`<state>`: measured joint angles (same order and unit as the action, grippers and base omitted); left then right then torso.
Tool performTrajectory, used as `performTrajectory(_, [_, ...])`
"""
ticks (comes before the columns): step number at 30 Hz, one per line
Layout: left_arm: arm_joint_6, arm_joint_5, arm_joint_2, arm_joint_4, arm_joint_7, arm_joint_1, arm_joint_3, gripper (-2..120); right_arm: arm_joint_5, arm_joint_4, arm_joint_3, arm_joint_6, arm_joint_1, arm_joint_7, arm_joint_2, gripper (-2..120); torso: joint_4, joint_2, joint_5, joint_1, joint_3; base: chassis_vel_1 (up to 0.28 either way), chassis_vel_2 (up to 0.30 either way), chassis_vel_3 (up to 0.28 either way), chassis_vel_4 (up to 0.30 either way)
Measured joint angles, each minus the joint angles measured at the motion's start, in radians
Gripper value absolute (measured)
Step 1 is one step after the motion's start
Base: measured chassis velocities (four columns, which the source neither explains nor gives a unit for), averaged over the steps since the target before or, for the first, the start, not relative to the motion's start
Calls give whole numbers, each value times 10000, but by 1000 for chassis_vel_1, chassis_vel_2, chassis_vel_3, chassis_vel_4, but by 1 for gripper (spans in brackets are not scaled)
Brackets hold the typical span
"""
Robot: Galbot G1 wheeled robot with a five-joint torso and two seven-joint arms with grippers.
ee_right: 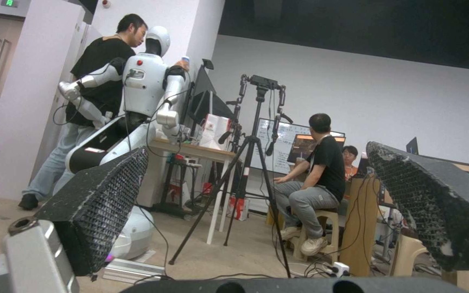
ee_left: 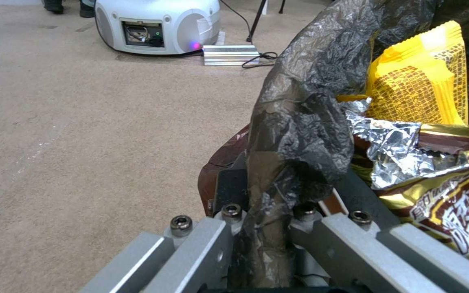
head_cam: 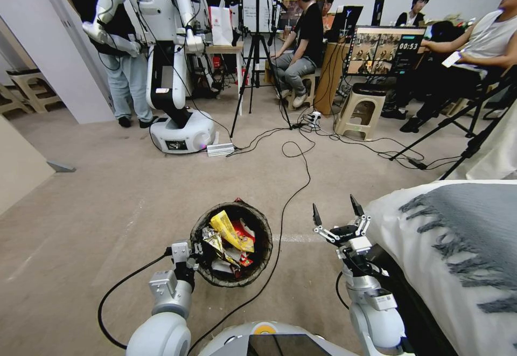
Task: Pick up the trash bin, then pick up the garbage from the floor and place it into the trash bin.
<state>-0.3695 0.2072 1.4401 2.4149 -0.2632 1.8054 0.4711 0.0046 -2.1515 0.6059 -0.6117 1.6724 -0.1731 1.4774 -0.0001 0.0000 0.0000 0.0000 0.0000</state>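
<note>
One trash bin is sitting at lower centre, its bag rim clamped by the left gripper. Several wrappers are lying inside; the wrist view reveals foil. The right gripper is hovering with fingers apart.

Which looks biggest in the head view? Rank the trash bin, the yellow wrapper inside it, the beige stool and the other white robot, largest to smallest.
1. Other white robot.
2. Trash bin, held at its rim by the left tool.
3. Beige stool; it stands farther off, so its true size against the bin is unsure.
4. Yellow wrapper.
</note>
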Motion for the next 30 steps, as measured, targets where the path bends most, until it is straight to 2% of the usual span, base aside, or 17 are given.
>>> performTrajectory(13, [-474, 819, -18, -340, -344, -599, 917, 0, -6, 56, 7, -22, 9, 0, 6, 100, 0, 0, -1, 0, 0, 0, 0, 0, 0])
performTrajectory(19, [-715, 1451, -16, -992, -509, -995, 1706, 0, -31, 81, 1, -38, 41, -3, 11, 100, 0, 0, 0, 0, 0, 0, 0, 0, 0])
performTrajectory(30, [-707, 1908, 80, -2106, -577, -1084, 2171, 0, -111, 78, -80, -31, 49, -17, 20, 100, 0, 0, -2, 0, 0, 0, 0, 0, 0])
